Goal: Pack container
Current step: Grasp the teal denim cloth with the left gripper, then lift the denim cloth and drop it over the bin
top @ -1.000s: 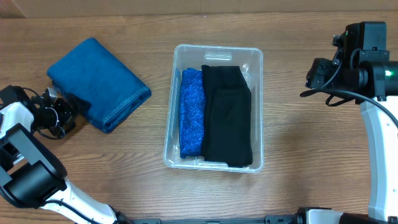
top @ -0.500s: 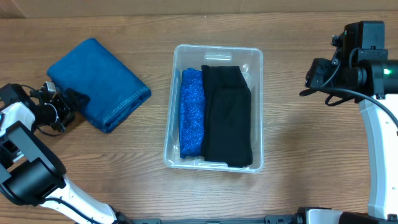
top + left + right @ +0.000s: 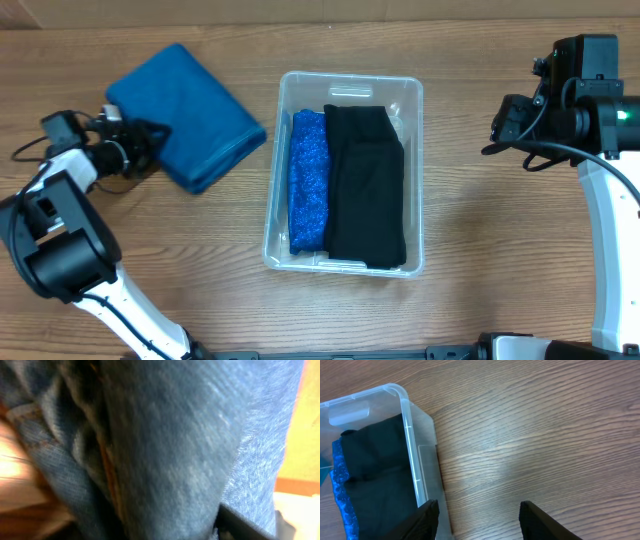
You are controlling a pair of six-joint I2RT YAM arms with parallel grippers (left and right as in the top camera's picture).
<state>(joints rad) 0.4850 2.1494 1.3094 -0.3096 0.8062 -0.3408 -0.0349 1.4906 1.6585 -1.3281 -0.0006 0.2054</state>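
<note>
The clear plastic container (image 3: 345,85) stands mid-table and holds a folded sparkly blue cloth (image 3: 308,180) beside a folded black cloth (image 3: 365,190). A folded blue denim cloth (image 3: 190,115) lies to its left. My left gripper (image 3: 143,142) is closing on the denim's left edge; the denim (image 3: 175,435) fills the left wrist view. My right gripper (image 3: 480,520) is open and empty over bare table just right of the container's rim (image 3: 407,425). The black cloth (image 3: 370,455) also shows in the right wrist view.
The wooden table (image 3: 500,250) extends to the right of the container and in front of it. The right arm (image 3: 600,110) stands at the far right. The left arm's base (image 3: 55,260) is at the lower left.
My left gripper has moved right and away from me, and the denim cloth has shifted with it toward the container. The right arm has not moved.
</note>
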